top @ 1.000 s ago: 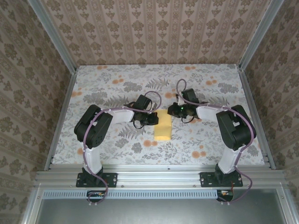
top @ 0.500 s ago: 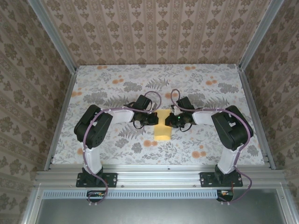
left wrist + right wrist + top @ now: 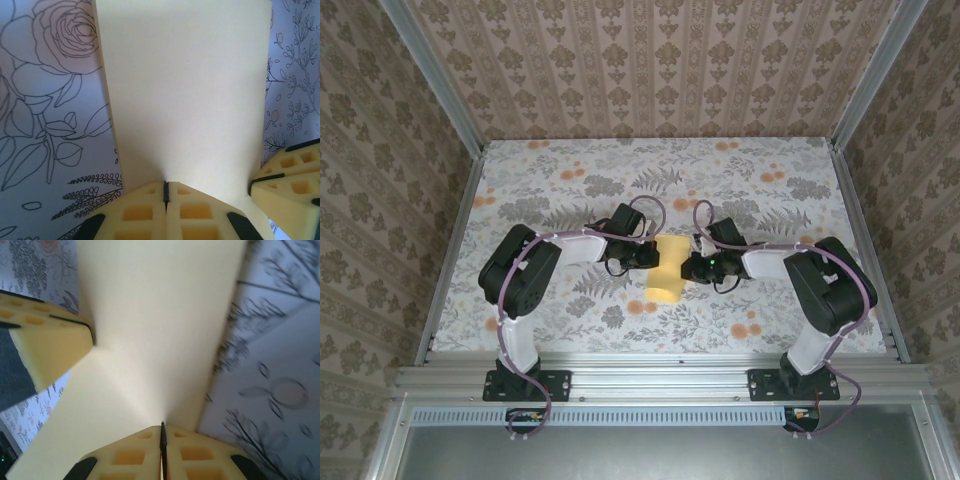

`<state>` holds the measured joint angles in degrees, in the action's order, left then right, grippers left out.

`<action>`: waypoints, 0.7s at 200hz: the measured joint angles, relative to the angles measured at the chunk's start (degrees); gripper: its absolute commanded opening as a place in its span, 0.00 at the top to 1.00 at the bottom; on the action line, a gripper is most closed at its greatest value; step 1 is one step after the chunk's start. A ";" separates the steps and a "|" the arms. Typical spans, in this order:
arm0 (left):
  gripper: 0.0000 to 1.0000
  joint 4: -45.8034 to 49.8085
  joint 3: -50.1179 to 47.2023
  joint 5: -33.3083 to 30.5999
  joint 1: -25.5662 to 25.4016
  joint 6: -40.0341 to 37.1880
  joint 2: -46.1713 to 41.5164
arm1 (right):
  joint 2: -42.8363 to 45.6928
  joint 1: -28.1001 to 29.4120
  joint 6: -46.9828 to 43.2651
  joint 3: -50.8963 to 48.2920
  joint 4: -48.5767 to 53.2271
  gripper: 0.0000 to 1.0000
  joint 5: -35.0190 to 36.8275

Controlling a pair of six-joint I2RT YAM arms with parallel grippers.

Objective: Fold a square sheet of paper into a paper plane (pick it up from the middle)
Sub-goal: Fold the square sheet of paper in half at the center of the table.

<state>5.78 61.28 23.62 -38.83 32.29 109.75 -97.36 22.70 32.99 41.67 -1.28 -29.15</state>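
Paper (image 3: pixel 665 285) side edges pinched, left gripper (image 3: pixel 166 186), right gripper (image 3: pixel 162 428), cloth (image 3: pixel 770 180) around

Your left arm (image 3: pixel 570 243) is reaching in from the left of the frame and your right arm (image 3: pixel 767 262) from the right. Both forearms are lying low over the tabletop (image 3: pixel 790 190), with the elbows bending outward. The wrists are facing each other at the centre. Your left jaws and right jaws are both pressing tightly together, each pinching the yellow paper (image 3: pixel 667 275).
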 measured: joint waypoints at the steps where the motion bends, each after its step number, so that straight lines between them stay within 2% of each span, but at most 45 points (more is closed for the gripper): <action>1: 0.97 0.00 0.00 0.00 0.00 0.02 0.00 | 0.09 0.00 0.00 -0.07 0.07 0.87 -0.02; 57: 0.97 0.04 0.00 -0.02 0.00 0.00 0.00 | 5.03 0.02 4.22 -0.50 0.96 0.87 -2.45; 100: 0.97 0.02 -0.02 -0.04 -0.04 0.00 0.00 | -0.37 3.13 5.90 5.31 -1.36 0.87 -3.98; 140: 0.97 -0.02 -0.07 -0.04 -0.04 0.02 -0.02 | -3.39 3.72 4.35 5.44 1.25 0.87 -4.11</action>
<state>5.76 61.21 23.57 -38.87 32.32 109.73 -100.75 26.41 37.34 47.11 -0.03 -33.26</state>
